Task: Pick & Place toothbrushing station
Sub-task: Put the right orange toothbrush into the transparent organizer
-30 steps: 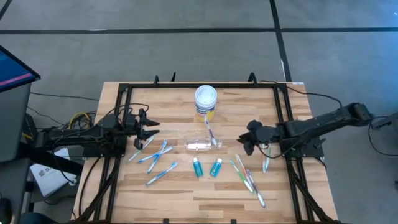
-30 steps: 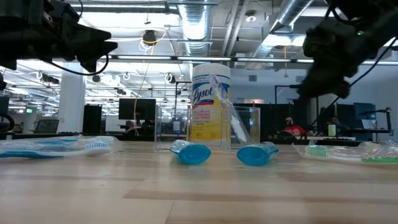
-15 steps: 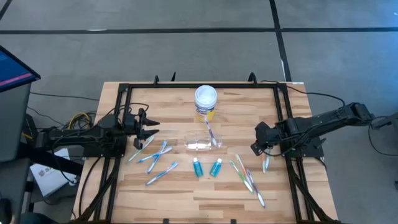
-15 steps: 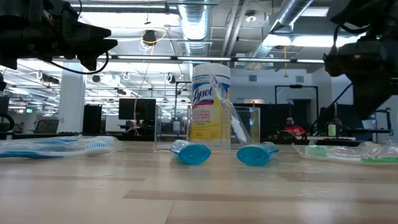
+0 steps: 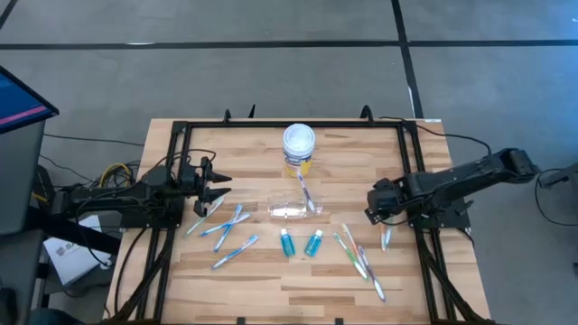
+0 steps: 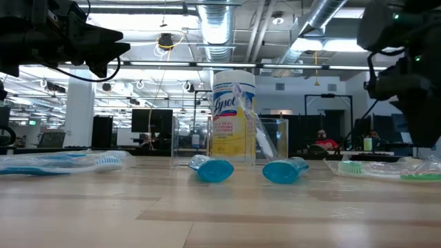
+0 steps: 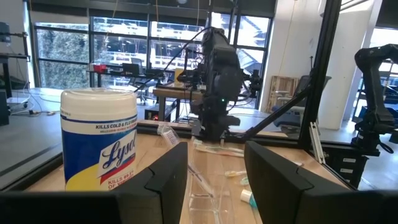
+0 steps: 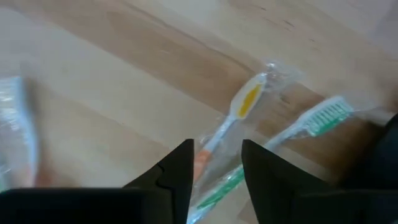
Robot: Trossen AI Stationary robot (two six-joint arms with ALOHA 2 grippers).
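Grey floor (image 5: 271, 72), ceiling ducts (image 6: 227, 21), large windows (image 7: 124, 43).

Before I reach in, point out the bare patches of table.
Bare wood runs along the table's near edge, below the two teal tubes, and in both far corners beside the yellow jar. Crowded: the middle band, from the left toothbrushes past the clear cup to the right toothbrushes.
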